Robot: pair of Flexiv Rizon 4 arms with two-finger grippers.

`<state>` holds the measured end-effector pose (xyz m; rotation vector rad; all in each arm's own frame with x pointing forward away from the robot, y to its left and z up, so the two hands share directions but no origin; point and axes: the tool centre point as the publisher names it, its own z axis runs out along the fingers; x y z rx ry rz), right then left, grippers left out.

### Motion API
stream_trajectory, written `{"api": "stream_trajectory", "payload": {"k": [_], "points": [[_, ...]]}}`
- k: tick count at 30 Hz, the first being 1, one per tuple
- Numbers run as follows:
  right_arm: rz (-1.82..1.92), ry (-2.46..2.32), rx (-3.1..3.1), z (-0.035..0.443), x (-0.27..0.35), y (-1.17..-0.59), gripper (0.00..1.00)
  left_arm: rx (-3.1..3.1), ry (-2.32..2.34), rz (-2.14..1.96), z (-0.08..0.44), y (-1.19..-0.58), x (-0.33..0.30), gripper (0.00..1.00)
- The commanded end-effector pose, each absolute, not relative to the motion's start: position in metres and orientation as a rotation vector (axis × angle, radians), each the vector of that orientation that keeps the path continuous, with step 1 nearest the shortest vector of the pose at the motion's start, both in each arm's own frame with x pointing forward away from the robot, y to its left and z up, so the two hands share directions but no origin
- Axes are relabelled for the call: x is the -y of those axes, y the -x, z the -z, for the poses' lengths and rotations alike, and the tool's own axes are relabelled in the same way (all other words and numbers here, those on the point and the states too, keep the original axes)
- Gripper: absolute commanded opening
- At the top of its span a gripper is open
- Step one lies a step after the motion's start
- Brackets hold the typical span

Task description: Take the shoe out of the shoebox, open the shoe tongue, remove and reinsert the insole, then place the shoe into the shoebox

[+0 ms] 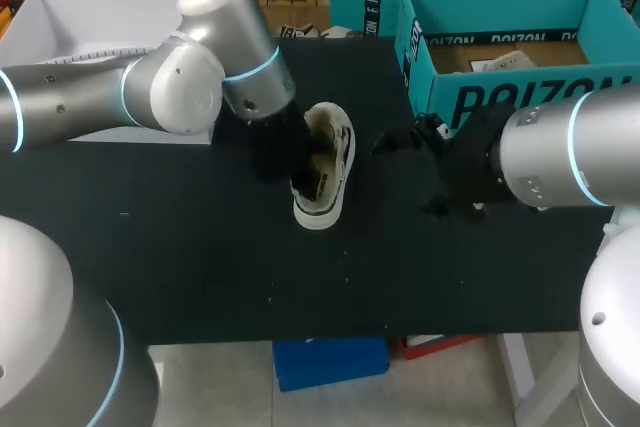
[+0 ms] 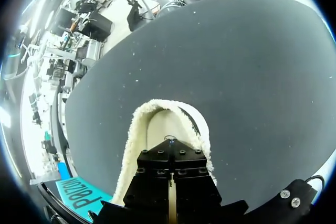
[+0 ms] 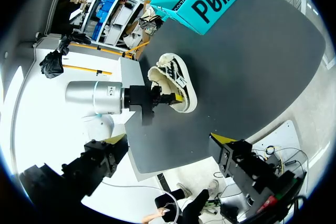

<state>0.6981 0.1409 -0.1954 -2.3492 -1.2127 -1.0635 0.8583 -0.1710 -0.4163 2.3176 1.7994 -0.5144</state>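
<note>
Shoe (image 1: 325, 172) sits upright mid-way along the tabletop (image 1: 180, 247), outside the teal shoebox (image 1: 520, 97) at its far right corner. Left gripper (image 2: 169, 153) is down inside it, jaws together; right gripper (image 3: 168, 142) hovers near, jaws wide apart.

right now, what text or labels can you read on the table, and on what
Teal cardboard shoebox, outer walls: a brand name in big dark capitals, not spelled out here.
White paper slip inside it: print too small to read.
Cream low-top shoe, side: dark marking, too blurred to read.
Nothing else readable.
</note>
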Motion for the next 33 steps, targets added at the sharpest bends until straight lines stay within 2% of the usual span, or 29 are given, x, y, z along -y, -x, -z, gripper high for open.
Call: {"api": "stream_trajectory", "payload": {"k": [1,10,24,33], "points": [[1.156,2.435,1.178,0.198,-0.148,-0.698,1.00,-1.805,-2.342,0.503,0.428,-0.861,0.177,0.00],[1.156,2.435,1.178,0.198,-0.148,-0.698,1.00,-1.810,-2.354,0.500,0.432,-0.860,0.177,0.00],[1.156,2.435,1.178,0.198,-0.148,-0.698,1.00,-1.746,-2.279,0.396,0.361,-0.858,0.156,0.00],[1.156,2.435,1.178,0.198,-0.148,-0.698,1.00,-1.793,-2.160,0.390,0.343,-0.856,0.131,0.00]]}}
